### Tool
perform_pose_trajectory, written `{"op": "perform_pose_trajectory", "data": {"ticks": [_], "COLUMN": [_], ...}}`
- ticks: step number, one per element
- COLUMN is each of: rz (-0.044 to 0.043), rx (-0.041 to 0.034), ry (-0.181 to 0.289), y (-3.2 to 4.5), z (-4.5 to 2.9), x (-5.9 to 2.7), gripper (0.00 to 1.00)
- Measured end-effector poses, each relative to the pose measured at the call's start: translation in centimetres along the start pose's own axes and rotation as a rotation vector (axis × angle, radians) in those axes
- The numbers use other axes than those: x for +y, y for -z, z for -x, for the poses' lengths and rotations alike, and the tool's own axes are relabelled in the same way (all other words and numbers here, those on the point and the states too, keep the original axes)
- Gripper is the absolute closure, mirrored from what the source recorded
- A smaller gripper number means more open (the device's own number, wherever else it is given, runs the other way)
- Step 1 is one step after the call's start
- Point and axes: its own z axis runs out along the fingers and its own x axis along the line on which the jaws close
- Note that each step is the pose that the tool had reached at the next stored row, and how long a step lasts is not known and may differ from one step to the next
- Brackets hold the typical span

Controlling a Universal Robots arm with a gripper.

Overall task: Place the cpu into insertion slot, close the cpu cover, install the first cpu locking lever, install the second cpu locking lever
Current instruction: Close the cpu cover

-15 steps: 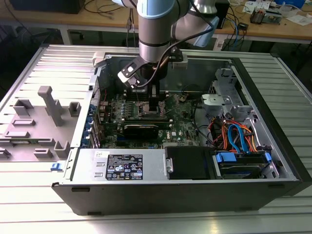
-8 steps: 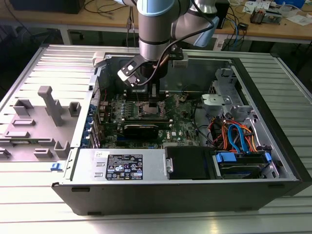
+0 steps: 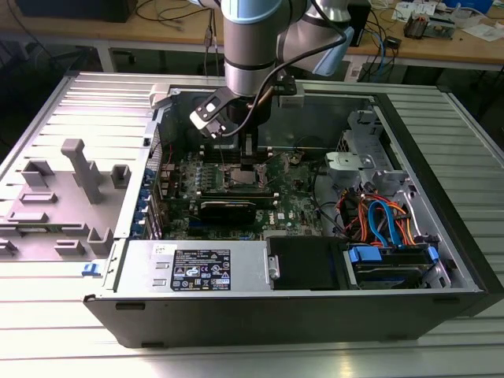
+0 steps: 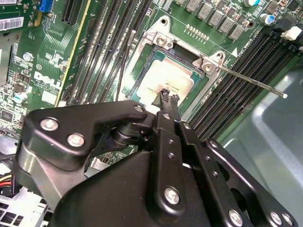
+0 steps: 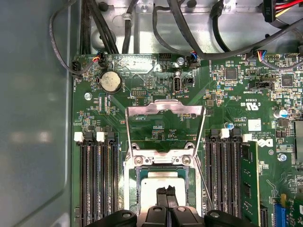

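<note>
Jaws closed, the gripper (image 5: 166, 190) sits over the flat silvery cpu (image 5: 149, 191), partly hiding it; thin metal cpu cover (image 5: 165, 109) stands raised.

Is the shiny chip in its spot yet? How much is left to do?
Done: the chip lies flat in its socket. In hand: the gripper has its tips closed right over the chip's top, holding nothing. Left: the cover stands flipped open beyond the socket, and a thin lever sticks out loose beside it, not locked down.
</note>
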Motion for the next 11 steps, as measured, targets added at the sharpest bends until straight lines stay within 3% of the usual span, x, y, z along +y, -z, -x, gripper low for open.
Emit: {"op": "perform_pose_trajectory", "data": {"ticks": [11], "rz": [-0.0001], "rx": [-0.0002], "ry": [0.0], "y": [0.32], "z": [0.01], "x": [0.01], "gripper": [0.89]}}
